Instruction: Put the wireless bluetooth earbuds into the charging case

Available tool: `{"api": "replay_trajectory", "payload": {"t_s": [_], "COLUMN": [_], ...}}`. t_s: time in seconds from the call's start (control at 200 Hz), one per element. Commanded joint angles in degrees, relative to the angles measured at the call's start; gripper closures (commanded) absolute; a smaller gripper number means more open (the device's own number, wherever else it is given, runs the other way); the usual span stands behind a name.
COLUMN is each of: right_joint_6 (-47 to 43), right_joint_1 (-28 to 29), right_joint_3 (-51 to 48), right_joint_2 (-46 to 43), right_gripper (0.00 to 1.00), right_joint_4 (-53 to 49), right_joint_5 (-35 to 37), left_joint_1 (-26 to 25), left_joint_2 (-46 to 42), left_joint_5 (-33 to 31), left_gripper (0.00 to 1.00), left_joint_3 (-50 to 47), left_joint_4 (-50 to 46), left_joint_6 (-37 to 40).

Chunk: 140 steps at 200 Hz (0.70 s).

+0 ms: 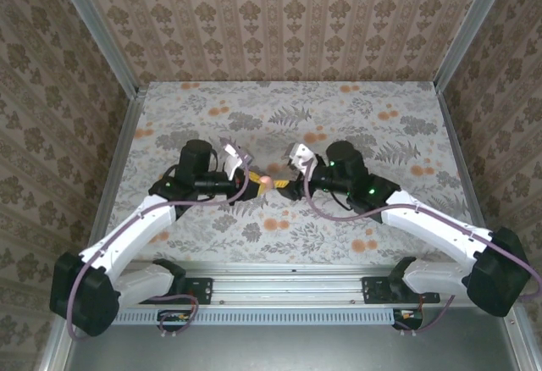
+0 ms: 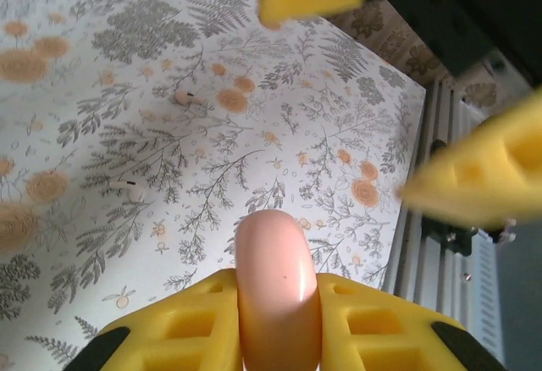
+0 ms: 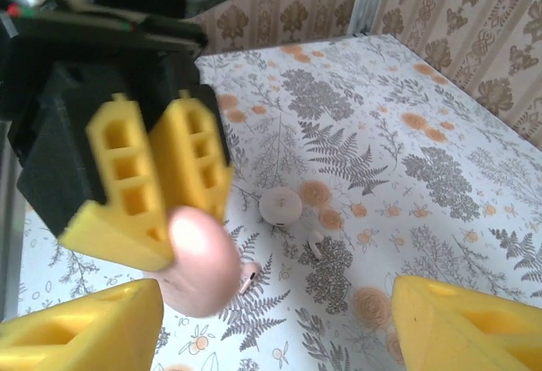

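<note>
Two earbuds [image 2: 127, 189] on table [image 2: 322, 117] | charging case [image 2: 275, 252] in left tool [image 2: 279, 313]

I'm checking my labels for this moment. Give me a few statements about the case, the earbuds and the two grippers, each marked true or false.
1. The left gripper pinches the case. True.
2. The right gripper is clamped on the case. False: its fingers stand wide apart.
3. The earbuds lie loose on the table. True.
4. The case rests on the table. False: the left gripper holds it above the table.
</note>
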Motion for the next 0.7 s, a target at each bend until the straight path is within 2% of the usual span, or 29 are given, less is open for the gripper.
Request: {"api": "replay_trajectory", "payload": {"t_s": [0.0,0.17,0.335,0.41,0.58,0.695], "right_joint_6": [0.6,-3.4,-16.4,-19.8,-22.5,-22.2], "right_joint_1": [-3.1,-5.6,-5.6,-5.6,-5.6,-5.7], "right_joint_3": [-1.9,0.8,6.9,8.2,10.2,11.7], "right_joint_2": [-2.0,-0.7,2.8,4.3,6.9,8.9], "right_gripper": [0.3,0.39,0.52,0.57,0.58,0.54], "right_joint_4": [1.0,-4.9,-18.1,-20.3,-21.4,-21.0], "right_joint_5": [-15.7,-23.6,-31.1,-32.3,-32.5,-31.4], "left_joint_1": [0.2,-1.1,-2.4,-2.6,-3.3,-3.9], "left_joint_2": [-3.3,-3.1,-2.5,-2.5,-3.7,-4.5], "left_joint_5": [2.2,3.9,4.4,5.6,5.7,5.7], "left_gripper": [0.77,0.77,0.76,0.76,0.76,0.76], "left_joint_3": [-3.2,-4.8,-4.8,-4.7,-4.6,-4.6], "left_joint_4": [10.7,12.4,12.3,12.3,11.1,10.2], "left_joint_6": [5.8,8.8,10.5,11.0,12.0,13.0]}}
